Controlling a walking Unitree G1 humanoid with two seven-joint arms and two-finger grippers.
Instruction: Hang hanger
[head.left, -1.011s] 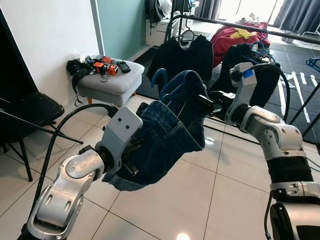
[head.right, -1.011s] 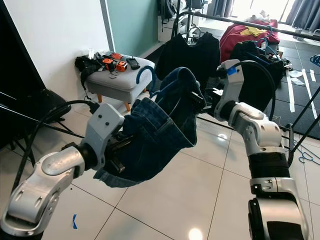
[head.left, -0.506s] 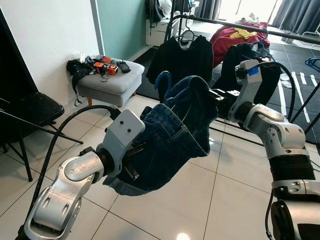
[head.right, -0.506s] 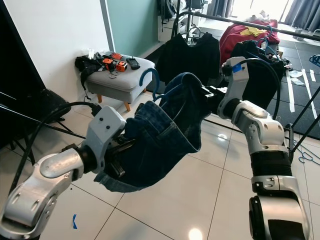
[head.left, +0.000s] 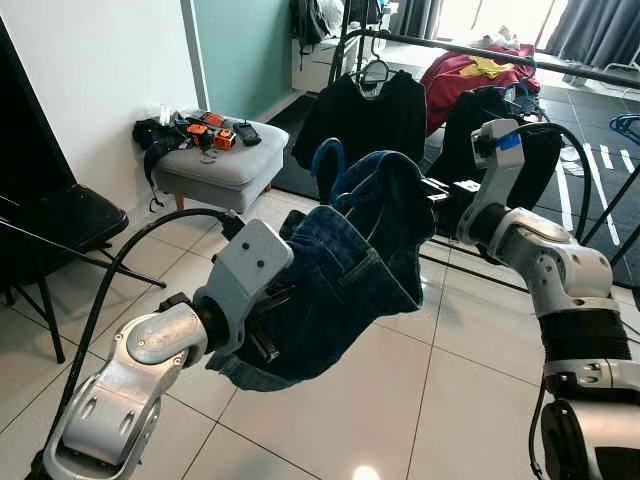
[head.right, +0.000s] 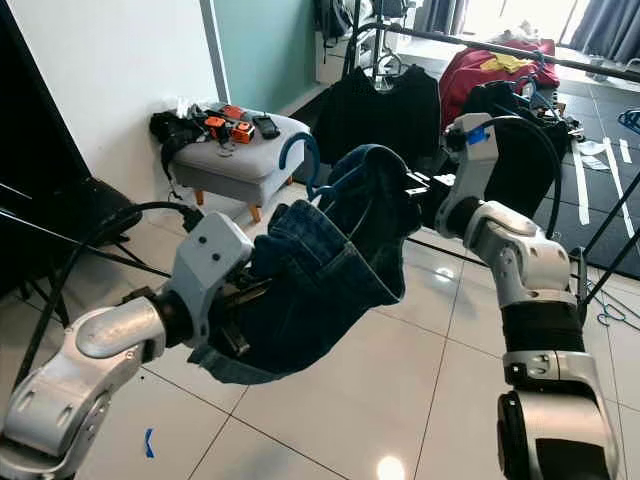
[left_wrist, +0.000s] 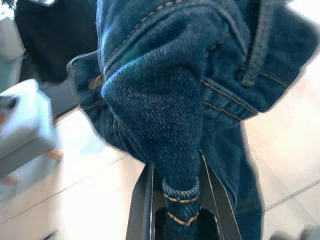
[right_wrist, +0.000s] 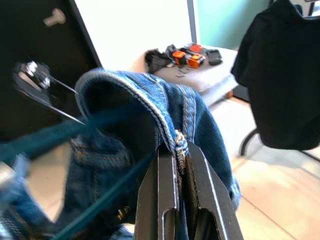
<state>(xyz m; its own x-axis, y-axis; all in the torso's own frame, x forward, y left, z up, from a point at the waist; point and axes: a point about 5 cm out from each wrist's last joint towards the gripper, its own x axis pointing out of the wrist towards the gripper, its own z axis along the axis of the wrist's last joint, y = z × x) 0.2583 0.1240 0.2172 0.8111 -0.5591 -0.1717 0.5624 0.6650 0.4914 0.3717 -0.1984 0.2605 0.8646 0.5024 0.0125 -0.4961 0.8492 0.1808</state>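
A blue hanger (head.left: 328, 160) draped with denim jeans (head.left: 345, 270) is being held aloft above the tiled floor (head.left: 400, 400) (short of the clothes rail (head.left: 480, 50)). The fabric is being pinched by the jaws of both the left gripper (left_wrist: 181, 200) and the right gripper (right_wrist: 181, 150).

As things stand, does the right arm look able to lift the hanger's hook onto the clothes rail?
Probably not yet. The right gripper is shut on the jeans rather than the blue hanger hook, the left gripper also clamps the denim, and the clothes rail lies farther back and higher.
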